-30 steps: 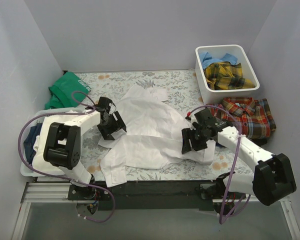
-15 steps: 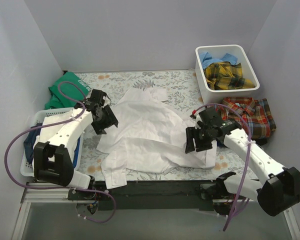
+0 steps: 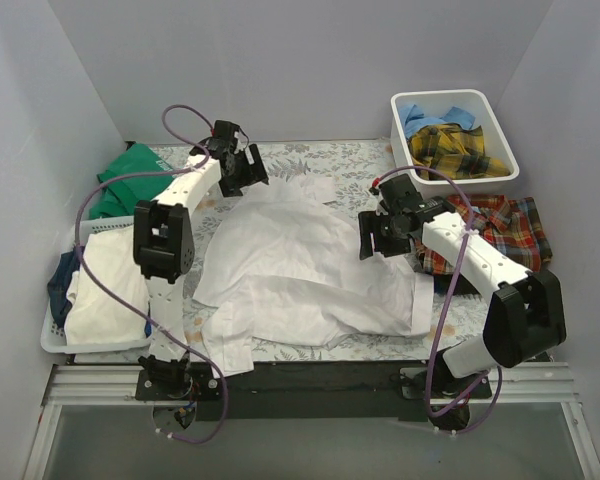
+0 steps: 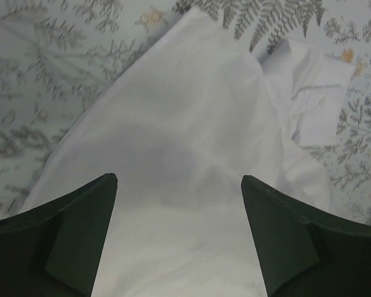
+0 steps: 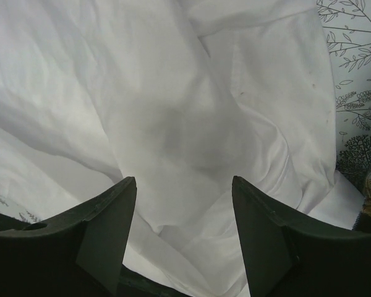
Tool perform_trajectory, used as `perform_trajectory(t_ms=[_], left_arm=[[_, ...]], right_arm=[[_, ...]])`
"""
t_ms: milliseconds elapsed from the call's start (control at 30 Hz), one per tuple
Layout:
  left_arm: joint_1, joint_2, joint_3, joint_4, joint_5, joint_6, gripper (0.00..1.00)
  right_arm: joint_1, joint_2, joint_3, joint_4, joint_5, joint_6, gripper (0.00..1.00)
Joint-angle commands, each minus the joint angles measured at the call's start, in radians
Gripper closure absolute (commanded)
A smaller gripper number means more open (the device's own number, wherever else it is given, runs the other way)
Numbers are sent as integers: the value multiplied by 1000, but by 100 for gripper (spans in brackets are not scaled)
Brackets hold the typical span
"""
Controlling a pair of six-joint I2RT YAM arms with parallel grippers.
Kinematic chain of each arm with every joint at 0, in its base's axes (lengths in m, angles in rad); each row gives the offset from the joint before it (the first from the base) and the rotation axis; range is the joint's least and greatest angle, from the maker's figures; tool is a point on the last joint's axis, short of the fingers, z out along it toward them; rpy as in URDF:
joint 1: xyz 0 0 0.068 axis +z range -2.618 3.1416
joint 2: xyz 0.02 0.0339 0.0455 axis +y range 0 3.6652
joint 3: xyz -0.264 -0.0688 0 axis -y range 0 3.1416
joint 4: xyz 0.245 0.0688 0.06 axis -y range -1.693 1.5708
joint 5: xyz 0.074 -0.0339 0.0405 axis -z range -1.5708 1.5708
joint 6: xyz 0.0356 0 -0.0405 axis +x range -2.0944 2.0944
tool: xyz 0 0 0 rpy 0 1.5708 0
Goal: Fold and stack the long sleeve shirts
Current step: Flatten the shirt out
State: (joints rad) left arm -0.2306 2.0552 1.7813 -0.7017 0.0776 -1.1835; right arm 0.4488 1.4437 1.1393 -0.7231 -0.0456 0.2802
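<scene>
The white shirt (image 3: pixel 300 265) lies crumpled and unfolded across the middle of the floral table cover (image 3: pixel 350 160). Its body spreads from the far side of the table toward the near edge, where a loose fold hangs close to the rail. It is wrinkled throughout and not squared up.

The left gripper (image 3: pixel 248 178) hangs over the far-left part of the white shirt, near its top edge. In the left wrist view its fingers (image 4: pixel 80 229) stand wide apart with only cloth visible below them – nothing is caught between them. A buttoned cuff or placket lies to one side of that view.

The right gripper (image 3: pixel 373 245) is over the right side of the same shirt. The right wrist view shows its fingers (image 5: pixel 105 229) likewise spread, with rumpled white cloth beneath and nothing held. Neither gripper's tips touch the cloth.

The red-orange plaid shirt (image 3: pixel 500 232) lies loosely folded on the table at the right, just near of the white bin (image 3: pixel 408 172); the right arm crosses in front of its left edge. The bin holds the yellow plaid shirt (image 3: pixel 450 150), bunched, with the light blue shirt (image 3: pixel 425 115) behind it.

At the left edge a basket (image 3: pixel 52 340) holds white and dark blue cloth – a green cloth (image 3: pixel 128 180) lies beyond it by the wall.
</scene>
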Motion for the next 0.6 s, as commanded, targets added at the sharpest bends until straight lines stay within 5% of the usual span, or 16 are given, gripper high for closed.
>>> perform_trajectory(t_ms=[0, 100, 367, 567], left_arm=[[-4, 163, 266, 16, 120, 35, 17], [-15, 284, 424, -10, 120, 30, 17], [-65, 390, 429, -21, 18, 100, 13], [-141, 465, 444, -85, -235, 191, 10]], right_arm=[[-4, -8, 59, 47, -10, -18, 29], [-5, -19, 27, 59, 3, -18, 29], [-5, -36, 16, 67, 36, 7, 29], [-5, -25, 31, 67, 39, 1, 29]])
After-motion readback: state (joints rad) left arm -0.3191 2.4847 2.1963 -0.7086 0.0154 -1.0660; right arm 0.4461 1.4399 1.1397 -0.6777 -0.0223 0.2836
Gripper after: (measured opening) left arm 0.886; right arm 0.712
